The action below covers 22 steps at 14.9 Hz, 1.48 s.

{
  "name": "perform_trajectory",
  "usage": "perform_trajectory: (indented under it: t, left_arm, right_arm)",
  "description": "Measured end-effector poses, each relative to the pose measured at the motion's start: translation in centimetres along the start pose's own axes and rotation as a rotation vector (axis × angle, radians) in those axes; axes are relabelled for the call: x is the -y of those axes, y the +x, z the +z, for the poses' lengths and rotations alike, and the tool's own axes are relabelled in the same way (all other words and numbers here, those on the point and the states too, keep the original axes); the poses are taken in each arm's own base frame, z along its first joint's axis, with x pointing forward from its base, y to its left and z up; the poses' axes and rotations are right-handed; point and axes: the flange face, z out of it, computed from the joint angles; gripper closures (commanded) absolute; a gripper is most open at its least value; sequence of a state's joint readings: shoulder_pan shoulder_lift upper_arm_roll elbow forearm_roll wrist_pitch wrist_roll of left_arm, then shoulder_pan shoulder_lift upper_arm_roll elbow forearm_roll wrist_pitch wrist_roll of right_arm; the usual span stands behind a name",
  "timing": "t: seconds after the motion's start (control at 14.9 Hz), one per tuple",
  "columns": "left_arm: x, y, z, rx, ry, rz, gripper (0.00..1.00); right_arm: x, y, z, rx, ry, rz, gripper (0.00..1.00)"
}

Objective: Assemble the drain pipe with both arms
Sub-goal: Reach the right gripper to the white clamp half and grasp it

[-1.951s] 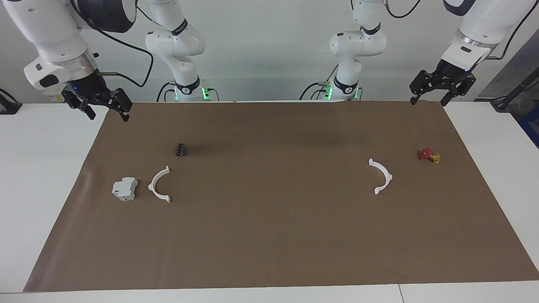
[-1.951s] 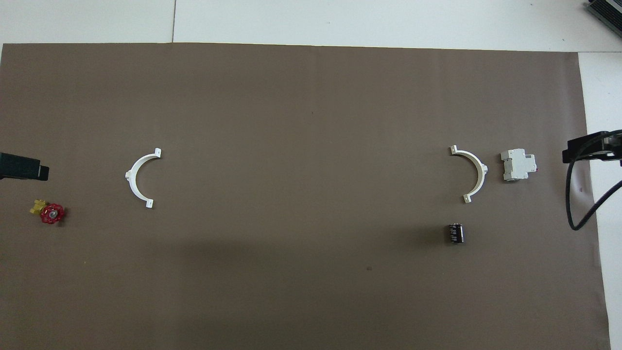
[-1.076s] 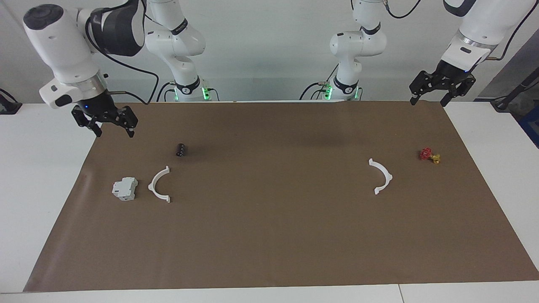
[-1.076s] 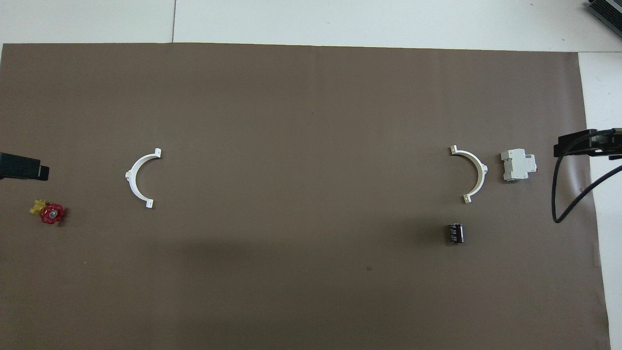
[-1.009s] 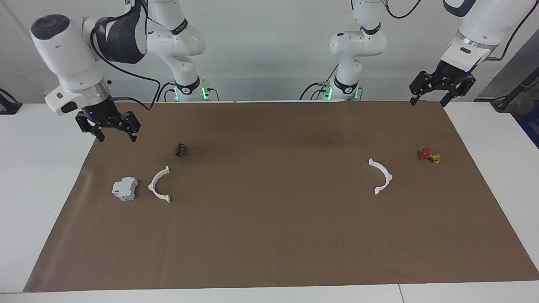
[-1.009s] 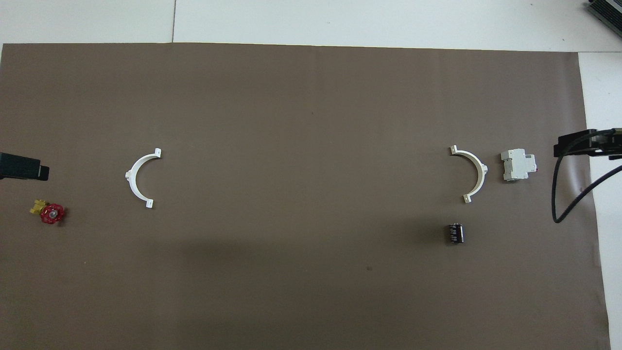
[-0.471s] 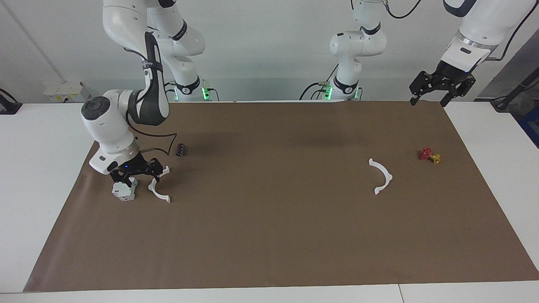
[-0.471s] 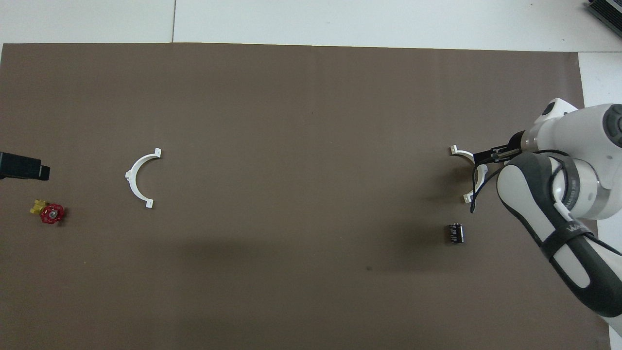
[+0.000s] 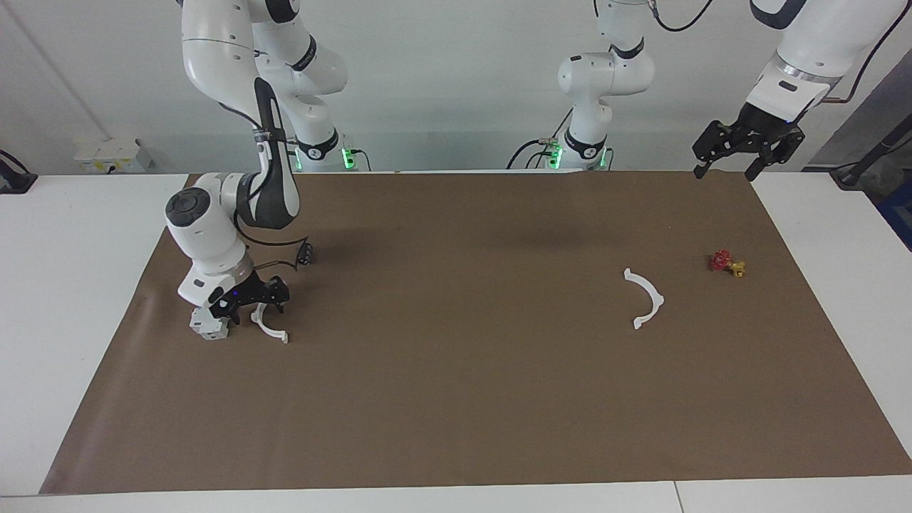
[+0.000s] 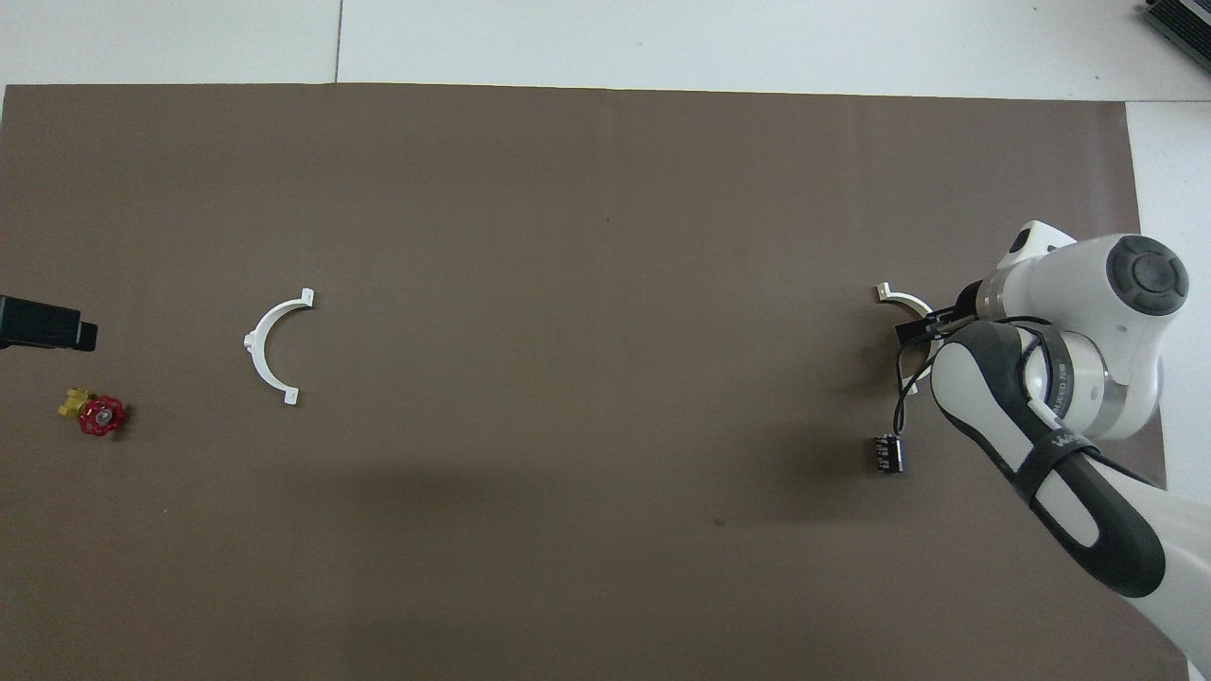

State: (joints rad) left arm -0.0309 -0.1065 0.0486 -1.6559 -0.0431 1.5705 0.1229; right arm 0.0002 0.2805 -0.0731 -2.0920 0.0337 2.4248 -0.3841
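Note:
The drain pipe lies as two separate white half-rings on the brown mat. One half-ring [image 9: 274, 330] [image 10: 890, 297] sits toward the right arm's end, beside a grey-white box, and the arm covers most of it from above. My right gripper [image 9: 251, 309] [image 10: 920, 330] is down low directly over this piece, fingers spread open to either side of its arc; I cannot tell whether they touch it. The other half-ring [image 9: 647, 299] [image 10: 267, 349] lies untouched toward the left arm's end. My left gripper [image 9: 725, 171] [image 10: 47, 323] hangs open in the air over the mat's corner and waits.
The grey-white blocky box [image 9: 206, 326] stands right beside the right gripper. A small black cylinder [image 9: 306, 253] [image 10: 887, 452] lies nearer to the robots than that half-ring. A red and yellow valve [image 9: 725, 263] [image 10: 95, 413] lies at the left arm's end of the mat [image 9: 456, 399].
The right arm has swung down from above the mat's edge to the half-ring beside the box, then shifted slightly toward the ring. The left arm has stayed still.

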Motion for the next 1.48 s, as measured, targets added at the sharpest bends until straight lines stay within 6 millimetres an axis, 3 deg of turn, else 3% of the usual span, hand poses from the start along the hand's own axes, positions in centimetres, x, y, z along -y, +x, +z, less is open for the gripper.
perform_trajectory:
  t: [0.27, 0.4, 0.54, 0.87, 1.08, 1.21, 1.48]
  left_arm:
    - [0.0, 0.0, 0.0, 0.0, 0.0, 0.0, 0.0]
    - [0.0, 0.0, 0.0, 0.0, 0.0, 0.0, 0.0]
    - [0.0, 0.0, 0.0, 0.0, 0.0, 0.0, 0.0]
    - [0.0, 0.0, 0.1, 0.001, 0.0, 0.0, 0.0]
    - [0.0, 0.0, 0.1, 0.001, 0.0, 0.0, 0.0]
    - [0.0, 0.1, 0.1, 0.002, 0.0, 0.0, 0.0]
    - [0.0, 0.1, 0.2, 0.003, 0.0, 0.0, 0.0]
  right_arm:
    - [-0.3, -0.6, 0.3, 0.005, 0.002, -0.034, 0.42]
    - [-0.4, -0.6, 0.3, -0.004, -0.002, -0.036, 0.53]
    - [-0.4, -0.6, 0.4, -0.01, -0.005, -0.038, 1.0]
    - [-0.5, -0.1, -0.4, 0.003, 0.005, -0.014, 1.0]
    - [0.2, 2.0, -4.0, 0.048, 0.025, 0.142, 1.0]
    - [3.5, 4.0, -5.9, 0.056, 0.025, 0.278, 1.0]
    - [13.2, 6.6, -6.8, 0.047, 0.022, 0.447, 1.0]
